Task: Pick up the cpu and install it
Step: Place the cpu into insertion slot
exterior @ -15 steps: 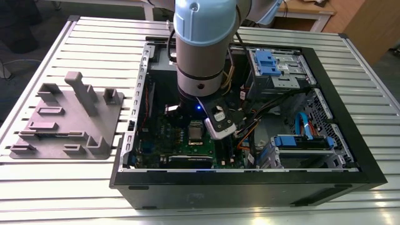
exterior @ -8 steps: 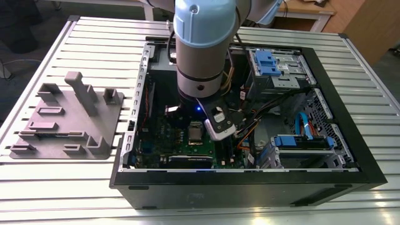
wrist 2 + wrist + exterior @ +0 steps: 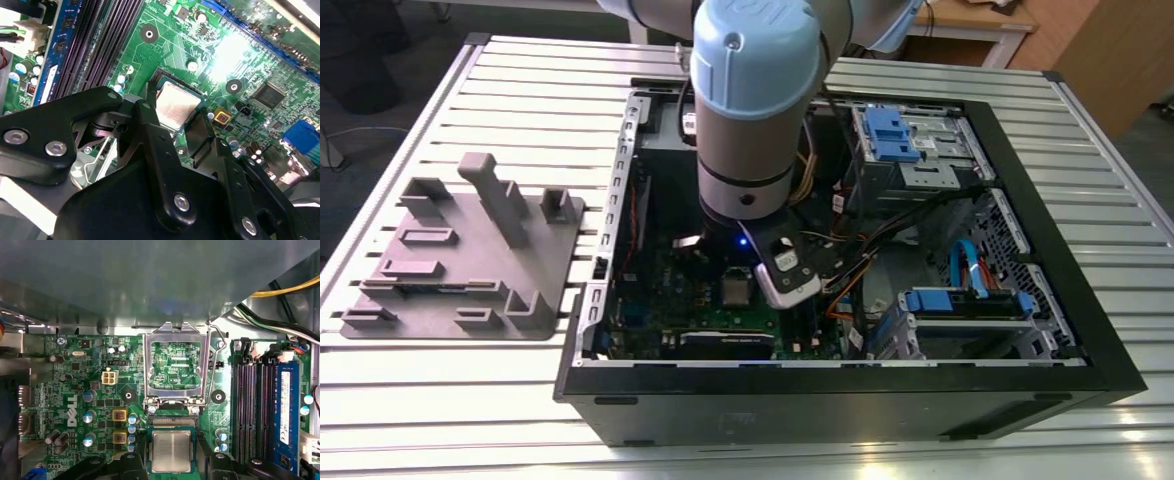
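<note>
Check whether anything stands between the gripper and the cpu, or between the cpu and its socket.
Nothing visible does. In both wrist views the cpu lies at the socket with the gripper right over it. The metal socket frame is swung open beside the socket, clear of the chip. Whether the cpu is fully seated cannot be told.

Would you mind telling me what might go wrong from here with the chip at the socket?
The chip sits within the gripper at the socket; any tilt or offset could damage either. The open metal frame and its lever lie right beside it, so the gripper might catch them.
</note>
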`<state>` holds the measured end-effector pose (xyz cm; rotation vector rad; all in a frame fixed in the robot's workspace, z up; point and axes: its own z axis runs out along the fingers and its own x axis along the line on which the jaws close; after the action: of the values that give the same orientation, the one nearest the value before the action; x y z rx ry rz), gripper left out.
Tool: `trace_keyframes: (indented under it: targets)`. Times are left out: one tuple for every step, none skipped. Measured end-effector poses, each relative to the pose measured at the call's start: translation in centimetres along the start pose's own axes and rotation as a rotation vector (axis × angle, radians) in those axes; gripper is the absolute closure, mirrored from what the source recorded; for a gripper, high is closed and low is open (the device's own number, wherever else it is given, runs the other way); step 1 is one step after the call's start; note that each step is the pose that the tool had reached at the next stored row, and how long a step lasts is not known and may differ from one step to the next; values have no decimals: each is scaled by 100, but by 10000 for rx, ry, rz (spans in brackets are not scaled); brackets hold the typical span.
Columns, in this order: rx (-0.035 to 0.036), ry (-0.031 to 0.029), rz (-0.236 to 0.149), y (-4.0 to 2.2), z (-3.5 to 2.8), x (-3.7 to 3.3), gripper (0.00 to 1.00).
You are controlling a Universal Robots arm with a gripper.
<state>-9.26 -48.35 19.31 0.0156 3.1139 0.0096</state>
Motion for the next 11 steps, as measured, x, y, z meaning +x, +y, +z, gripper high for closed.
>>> trace_keyframes:
  targets:
    - [0, 0, 0, 0, 8, 0, 53]
    - [0, 0, 0, 0, 15, 0, 53]
    - [-1, 0, 0, 0, 24, 0, 53]
    - [0, 0, 0, 0, 28, 0, 53]
    - [6, 3, -1, -1, 2, 0, 53]
    - [1, 0, 0, 0, -41, -2, 53]
    - [1, 0, 0, 0, -86, -3, 53]
    - [-1, -1, 0, 1, -130, -4, 53]
    - [0, 1, 0, 1, -172, -5, 53]
    - [2, 2, 0, 1, -212, -6, 53]
    - [-5, -1, 1, 2, -245, -7, 53]
